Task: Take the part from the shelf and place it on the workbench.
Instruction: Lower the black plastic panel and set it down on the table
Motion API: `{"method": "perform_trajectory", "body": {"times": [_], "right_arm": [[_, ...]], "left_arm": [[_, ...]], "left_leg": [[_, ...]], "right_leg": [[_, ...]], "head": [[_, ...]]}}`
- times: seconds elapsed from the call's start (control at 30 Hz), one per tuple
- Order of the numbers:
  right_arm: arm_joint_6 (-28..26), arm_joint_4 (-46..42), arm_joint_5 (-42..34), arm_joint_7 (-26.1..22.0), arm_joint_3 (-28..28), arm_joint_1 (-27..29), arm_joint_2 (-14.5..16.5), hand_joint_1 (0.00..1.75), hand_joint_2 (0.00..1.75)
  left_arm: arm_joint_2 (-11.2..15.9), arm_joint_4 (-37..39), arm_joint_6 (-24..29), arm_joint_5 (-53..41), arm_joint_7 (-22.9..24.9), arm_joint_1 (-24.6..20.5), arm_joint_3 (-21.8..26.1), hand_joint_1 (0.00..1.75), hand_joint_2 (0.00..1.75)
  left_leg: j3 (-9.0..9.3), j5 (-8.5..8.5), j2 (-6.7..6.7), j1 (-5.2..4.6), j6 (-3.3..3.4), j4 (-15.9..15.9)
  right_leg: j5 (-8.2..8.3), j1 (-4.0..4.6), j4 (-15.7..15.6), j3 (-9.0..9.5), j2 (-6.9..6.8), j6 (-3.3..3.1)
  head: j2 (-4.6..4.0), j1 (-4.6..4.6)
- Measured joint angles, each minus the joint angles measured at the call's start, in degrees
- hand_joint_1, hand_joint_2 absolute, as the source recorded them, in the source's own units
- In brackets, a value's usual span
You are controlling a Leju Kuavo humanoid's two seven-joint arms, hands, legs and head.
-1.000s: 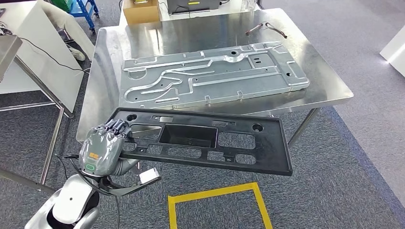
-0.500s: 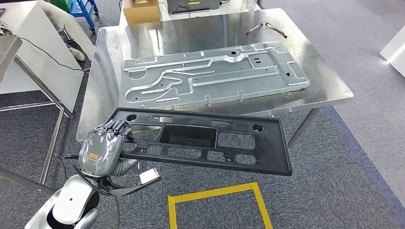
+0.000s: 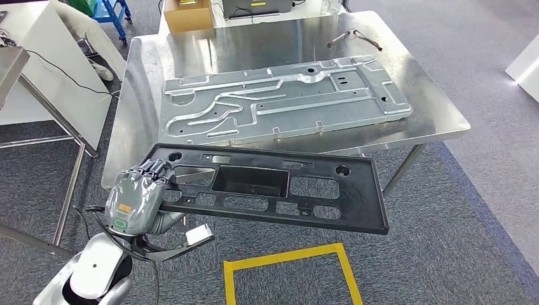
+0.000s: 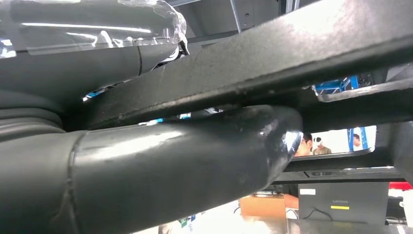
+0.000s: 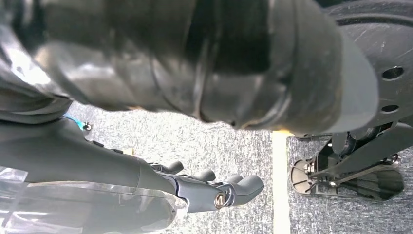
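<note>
One long black plastic perforated panel [image 3: 273, 187], clasped at its left end by left hand [image 3: 135, 197], long axis parallel to near edge of steel workbench [image 3: 438, 121] just ahead; right hand [image 5: 214, 190] hung empty, fingers loosely apart.

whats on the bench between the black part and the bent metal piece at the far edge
In the head view, the large stamped metal panel lies flat on the bench, between the black part held by the left hand and the bent piece.

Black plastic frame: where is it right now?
Head view: the black plastic frame is gripped at one end by the left hand, just short of the workbench.
</note>
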Motion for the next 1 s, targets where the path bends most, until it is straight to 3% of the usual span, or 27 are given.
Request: {"method": "perform_trajectory", "body": {"times": [0.33, 0.4, 0.5, 0.57, 0.63, 0.67, 0.7, 0.73, 0.8, 0.87, 0.93, 1.0], "right_arm": [[-0.3, 0.0, -0.1, 0.0, 0.0, 0.0, 0.0, 0.00, 0.00], [-0.3, 0.0, -0.1, 0.0, 0.0, 0.0, 0.0, 0.00, 0.00], [-0.4, 0.1, -0.1, 0.0, 0.0, 0.0, 0.0, 0.00, 0.00], [-0.4, 0.1, -0.1, 0.0, 0.0, 0.0, 0.0, 0.00, 0.00], [-0.4, 0.1, 0.0, 0.0, 0.0, -0.1, 0.0, 0.00, 0.00], [-0.4, 0.1, 0.0, 0.0, 0.0, 0.0, 0.0, 0.00, 0.00], [-0.4, 0.1, 0.0, 0.0, 0.0, 0.0, 0.0, 0.00, 0.00], [-0.4, 0.1, 0.0, 0.0, 0.0, 0.0, 0.0, 0.00, 0.00], [-0.4, 0.1, 0.0, 0.0, 0.0, 0.0, 0.0, 0.00, 0.00], [-0.4, 0.1, 0.0, 0.0, 0.0, -0.1, 0.1, 0.00, 0.00], [-0.6, 0.2, 0.2, -0.1, 0.0, -0.1, 0.1, 0.00, 0.00], [-0.7, 0.2, 0.3, -0.1, 0.0, 0.0, 0.1, 0.00, 0.00]], "left_arm": [[-0.1, 0.0, 0.0, -0.6, 0.0, 0.0, 0.0, 1.75, 0.00], [-0.1, 0.0, 0.0, -0.6, 0.1, 0.0, 0.0, 1.75, 0.00], [-0.2, 0.0, -0.1, -0.6, 0.1, 0.0, 0.0, 1.75, 0.00], [-0.3, -0.1, -0.1, -0.6, 0.1, -0.1, 0.0, 1.75, 0.00], [-0.4, -0.1, -0.1, -0.6, 0.1, 0.0, 0.0, 1.75, 0.00], [-0.4, -0.1, -0.1, -0.6, 0.0, 0.1, 0.0, 1.75, 0.00], [-0.4, -0.1, -0.1, -0.6, 0.0, 0.1, -0.1, 1.75, 0.00], [-0.5, -0.1, -0.2, -0.6, 0.0, 0.2, -0.1, 1.75, 0.00], [-0.5, -0.1, -0.2, -0.6, 0.0, 0.2, -0.1, 1.75, 0.00], [-0.5, -0.1, -0.2, -0.6, 0.0, 0.2, -0.1, 1.75, 0.00], [-0.5, -0.1, -0.2, -0.7, 0.0, 0.2, -0.1, 1.75, 0.00], [-0.5, -0.1, -0.2, -0.8, -0.1, 0.2, -0.1, 1.75, 0.00]], "left_leg": [[-0.30, -0.26, 0.00, -0.20, 0.59, 0.6], [-0.45, -0.28, -0.01, -0.32, 1.01, 0.6], [0.29, -0.06, 0.06, -0.03, 2.17, -0.7], [0.95, 0.24, 0.14, 0.18, 2.61, -1.2], [0.92, 0.31, 0.15, 0.17, 2.71, -1.2], [0.93, 0.26, 0.16, 0.19, 2.65, -1.2], [0.98, 0.18, 0.16, 0.24, 2.52, -1.2], [1.11, 0.04, 0.16, 0.33, 2.31, -1.2], [1.58, -0.49, 0.16, 0.58, 1.57, -1.0], [1.78, -1.11, 0.16, 0.63, 0.60, -0.7], [2.03, -1.39, 0.18, 0.49, -0.29, -0.3], [2.43, -1.70, 0.15, 0.62, -0.99, 0.4]], "right_leg": [[0.12, -0.19, 0.0, -0.01, 0.00, 0.57], [0.46, -0.29, 0.2, -0.02, -0.01, 0.96], [0.87, -0.36, 2.0, -0.35, -0.07, 1.83], [-1.81, -0.49, 5.6, -2.12, -0.08, 2.16], [-5.37, -0.62, 11.8, -5.35, -0.07, 2.55], [-6.20, -0.76, 14.1, -6.61, -0.08, 2.74], [-6.04, -0.94, 14.8, -7.18, -0.10, 2.96], [-4.82, -1.17, 13.6, -6.76, -0.13, 3.13], [-0.76, -1.59, 6.4, -3.48, -0.26, 3.39], [0.26, -1.40, 1.0, -1.23, -0.43, 2.68], [-0.68, -1.06, 0.4, -1.14, -0.41, 1.33], [-0.53, -1.10, 0.4, -0.30, -0.14, 0.34]], "head": [[-0.01, -0.01], [0.00, -0.01], [0.01, 0.01], [0.01, 0.01], [0.01, 0.02], [0.00, 0.02], [0.01, 0.02], [0.01, 0.01], [0.01, 0.01], [0.00, 0.02], [0.01, 0.02], [0.01, 0.01]]}}
